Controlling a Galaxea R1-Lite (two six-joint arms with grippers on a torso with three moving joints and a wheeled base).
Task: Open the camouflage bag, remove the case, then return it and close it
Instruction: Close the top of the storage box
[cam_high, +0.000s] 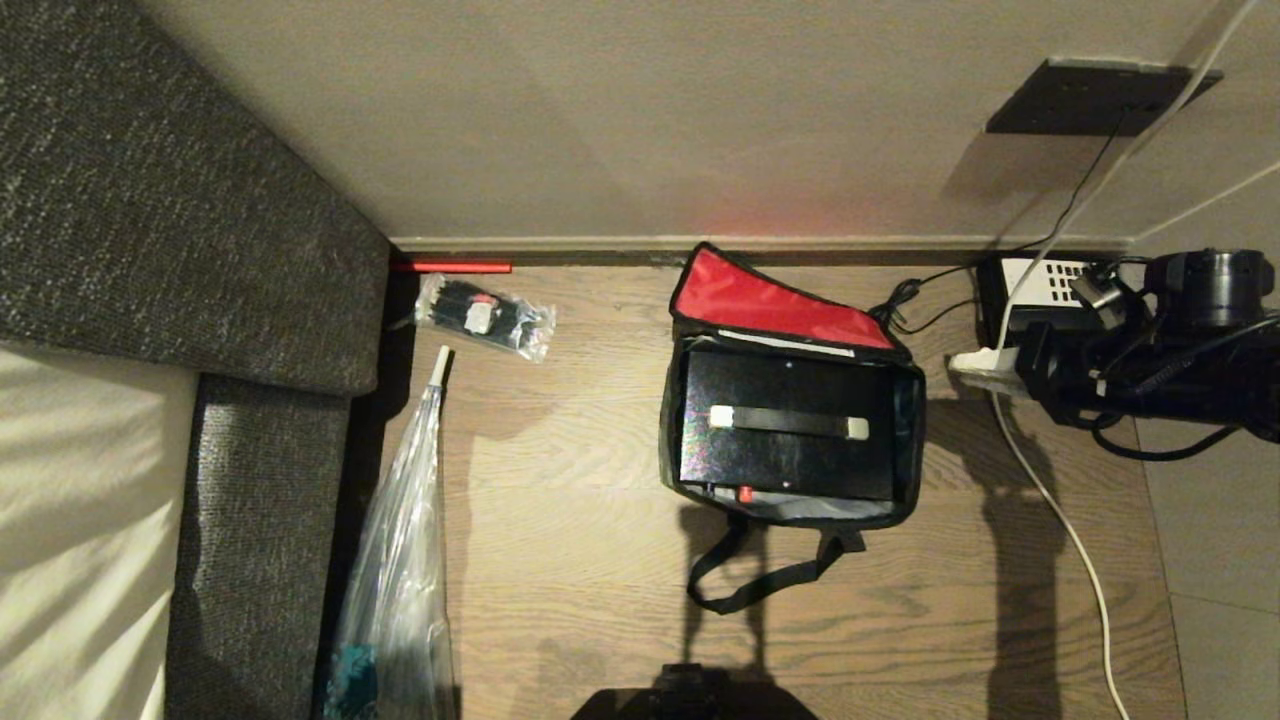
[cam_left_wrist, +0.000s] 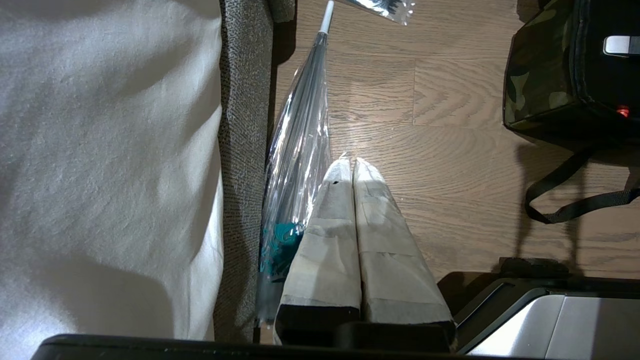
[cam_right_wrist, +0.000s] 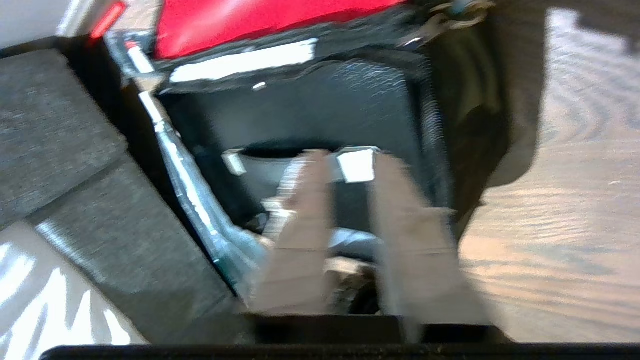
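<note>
With the right gripper (cam_right_wrist: 345, 170) parted and empty off the bag's right side, the case's handle (cam_high: 788, 422) may be missed, since the bag (cam_high: 905, 440) walls crowd it.

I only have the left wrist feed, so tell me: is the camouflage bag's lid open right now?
Observer: Yes. The camouflage bag is open, and its red lid leans back toward the wall.
Operator: Is the case inside?
Observer: Yes, the case lies flat inside the bag.
Operator: Where's the right gripper?
Observer: The right gripper is off the bag's right side, fingers apart, pointing at the case's pale clasp.
</note>
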